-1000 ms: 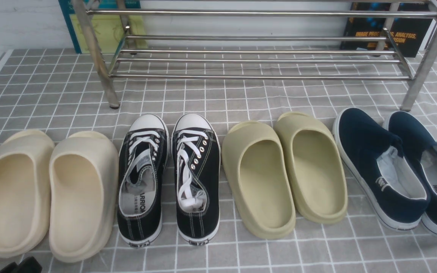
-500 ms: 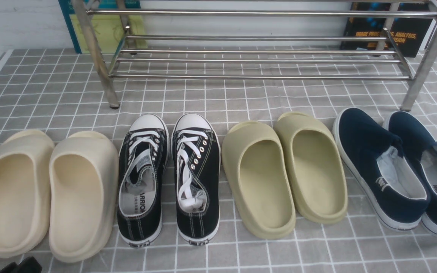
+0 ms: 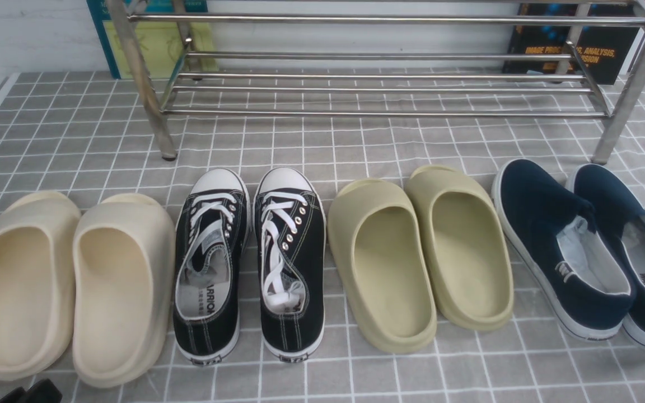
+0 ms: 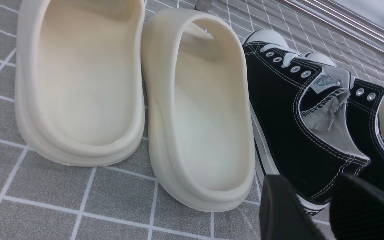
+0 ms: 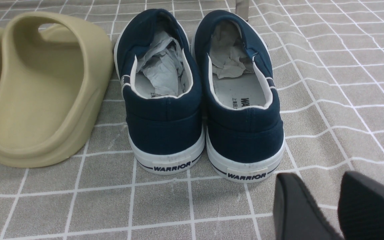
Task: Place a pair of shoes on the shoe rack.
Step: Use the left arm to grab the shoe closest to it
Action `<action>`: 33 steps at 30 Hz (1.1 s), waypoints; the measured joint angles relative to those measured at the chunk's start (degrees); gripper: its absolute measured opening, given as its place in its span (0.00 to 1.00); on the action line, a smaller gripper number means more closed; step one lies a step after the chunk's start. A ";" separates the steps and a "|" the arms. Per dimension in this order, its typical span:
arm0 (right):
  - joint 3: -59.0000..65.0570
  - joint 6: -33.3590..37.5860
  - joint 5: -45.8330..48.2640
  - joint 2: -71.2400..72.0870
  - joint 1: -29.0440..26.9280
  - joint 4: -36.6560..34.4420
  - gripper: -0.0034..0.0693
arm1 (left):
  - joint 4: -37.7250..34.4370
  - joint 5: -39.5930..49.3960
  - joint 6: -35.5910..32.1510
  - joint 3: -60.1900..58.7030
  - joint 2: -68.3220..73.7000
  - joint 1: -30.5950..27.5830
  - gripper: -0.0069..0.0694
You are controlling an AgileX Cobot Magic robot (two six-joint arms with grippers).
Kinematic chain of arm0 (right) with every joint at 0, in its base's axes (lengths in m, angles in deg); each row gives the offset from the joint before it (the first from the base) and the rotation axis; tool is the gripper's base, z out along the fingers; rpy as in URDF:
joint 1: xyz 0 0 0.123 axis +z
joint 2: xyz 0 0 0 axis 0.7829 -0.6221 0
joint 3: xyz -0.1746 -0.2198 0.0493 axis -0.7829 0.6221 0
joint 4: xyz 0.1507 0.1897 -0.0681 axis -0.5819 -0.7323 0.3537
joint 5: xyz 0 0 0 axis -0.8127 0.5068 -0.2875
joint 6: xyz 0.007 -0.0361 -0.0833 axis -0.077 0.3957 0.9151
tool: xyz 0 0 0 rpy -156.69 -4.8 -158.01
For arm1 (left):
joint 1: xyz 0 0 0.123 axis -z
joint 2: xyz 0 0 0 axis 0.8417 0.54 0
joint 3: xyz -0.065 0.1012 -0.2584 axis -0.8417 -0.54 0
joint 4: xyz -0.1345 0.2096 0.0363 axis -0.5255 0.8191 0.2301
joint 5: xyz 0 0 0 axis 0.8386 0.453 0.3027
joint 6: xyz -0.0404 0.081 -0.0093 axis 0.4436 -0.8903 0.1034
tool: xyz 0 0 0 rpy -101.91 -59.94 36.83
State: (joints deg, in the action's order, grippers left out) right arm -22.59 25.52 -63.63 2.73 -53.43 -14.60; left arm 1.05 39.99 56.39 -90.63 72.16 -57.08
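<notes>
The black sneakers stand side by side on the bench, toes toward the shoe rack and heels toward the robot. That layout probably lets each shoe be taken at the heel and carried straight forward onto the bars. The rack's lower shelf lies beyond the toes and holds nothing in the part that shows, so no shoe has been placed yet. The pair is hemmed in, with the beige slides just beside one sneaker and the olive slides just beside the other. A grip across the sides looks awkward, and the open heel collar seems the likelier hold. The left hand sits low at the near edge of the bench, its fingers spread with nothing between them. It is behind the heel of the left beige slide, to the left of the sneakers, but it seems set to begin the reach. The right hand does not appear in the front view. Its wrist view shows its fingers likewise apart and empty, hanging behind the heels of the navy slip-ons and well apart from the sneakers. It would have to cross past the olive slides to reach its shoe.
</notes>
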 joint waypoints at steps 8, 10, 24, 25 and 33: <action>0.00 0.00 0.00 0.00 0.00 0.05 0.38 | 0.18 0.63 0.00 0.00 0.00 0.00 0.40; 0.00 0.00 0.00 0.00 0.00 0.05 0.38 | 0.31 0.63 0.00 0.00 0.00 0.00 0.40; 0.00 0.00 0.00 0.00 0.00 0.05 0.38 | 0.65 0.69 -0.05 0.00 0.00 0.00 0.40; 0.00 0.00 0.00 0.00 0.00 0.05 0.38 | 0.65 0.69 -0.10 0.00 0.00 0.00 0.40; 0.00 0.00 0.00 0.00 0.00 0.05 0.38 | 0.76 0.69 -0.15 0.00 0.00 0.00 0.40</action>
State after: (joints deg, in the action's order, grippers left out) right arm -22.59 25.52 -63.63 2.73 -53.43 -14.55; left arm 1.81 40.68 56.25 -90.63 72.16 -57.08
